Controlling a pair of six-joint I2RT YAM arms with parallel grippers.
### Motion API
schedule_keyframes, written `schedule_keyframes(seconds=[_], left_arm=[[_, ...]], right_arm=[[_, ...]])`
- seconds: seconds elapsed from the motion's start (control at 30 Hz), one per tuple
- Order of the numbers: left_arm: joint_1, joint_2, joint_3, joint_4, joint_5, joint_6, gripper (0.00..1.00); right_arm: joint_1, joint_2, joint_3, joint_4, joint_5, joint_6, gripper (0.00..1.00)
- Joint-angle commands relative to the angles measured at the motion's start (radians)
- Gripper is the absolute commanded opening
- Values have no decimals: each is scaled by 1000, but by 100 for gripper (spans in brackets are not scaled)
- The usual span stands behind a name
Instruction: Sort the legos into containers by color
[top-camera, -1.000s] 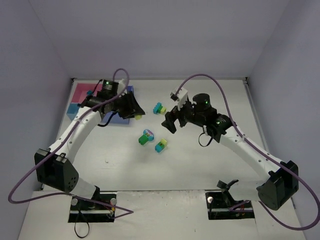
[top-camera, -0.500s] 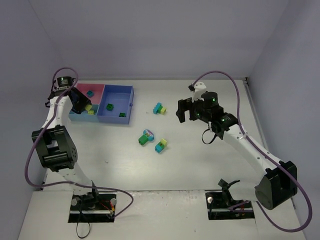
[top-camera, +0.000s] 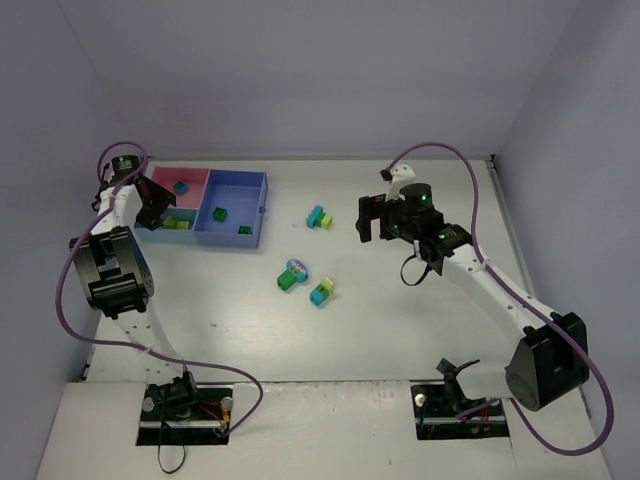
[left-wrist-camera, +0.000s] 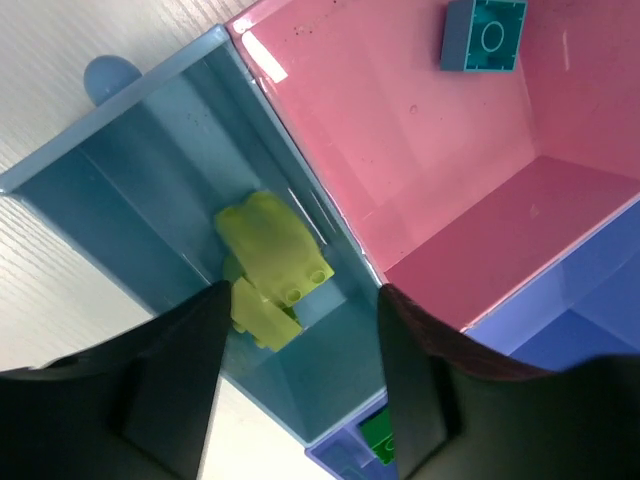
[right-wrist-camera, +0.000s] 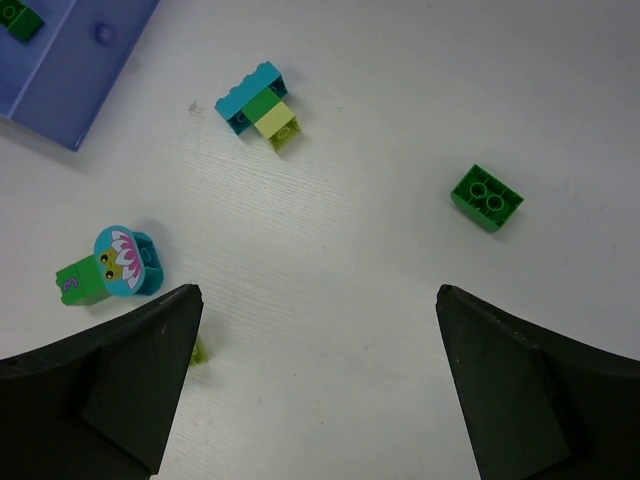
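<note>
Yellow-green bricks (left-wrist-camera: 270, 262) lay bunched together in the light-blue tray (left-wrist-camera: 130, 190), a little left of centre in your left wrist view. Right above them hung your left gripper (left-wrist-camera: 300, 305), its fingers (left-wrist-camera: 170, 390) parted to a middling gap, with nothing that I could see pinched between them. Up at the top right of that view a teal brick (left-wrist-camera: 483, 35) sat alone in the pink tray (left-wrist-camera: 400, 150), and the medium-blue tray (left-wrist-camera: 560, 340) filled the lower right corner. From overhead, you had all three trays butted together at the upper left of the table (top-camera: 400, 330), with two dark green bricks (top-camera: 219, 213) resting in the medium-blue one. Out on the open surface, plenty remained unsorted. A joined cluster (right-wrist-camera: 258, 105) of teal, green and yellow-green lay toward the upper left of your right wrist view. A flower-faced piece (right-wrist-camera: 118, 260) on a teal base, touching a green brick, sat at the left edge, and a lone green brick (right-wrist-camera: 487, 197) lay off to the right, well apart from the rest. Overhead also showed a cyan and yellow-green pair (top-camera: 322, 291) just below and right of the flower-faced piece, near the middle of the frame. Your right gripper (right-wrist-camera: 315, 290) hovered over this scatter with its jaws spread as wide as they go, empty, and overhead it sat just right of the joined cluster.
</note>
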Motion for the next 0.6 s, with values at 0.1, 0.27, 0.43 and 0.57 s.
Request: schedule_keyframes(seconds=[0.1,0.27,0.43,0.57], left_arm=[[8,-74,12,45,-9,-24,61],[7,-132,-2,51,29,-27,62],[-10,-277,-78,95,95,-3,62],[-76,-367,-135,74,122,54,62]], right_arm=[[-30,52,35,47,100,59,100],[-65,156,84,41,203,166,100],[-108,301,189,-21,350,301,100],[-124,445,282,-57,381,367,100]])
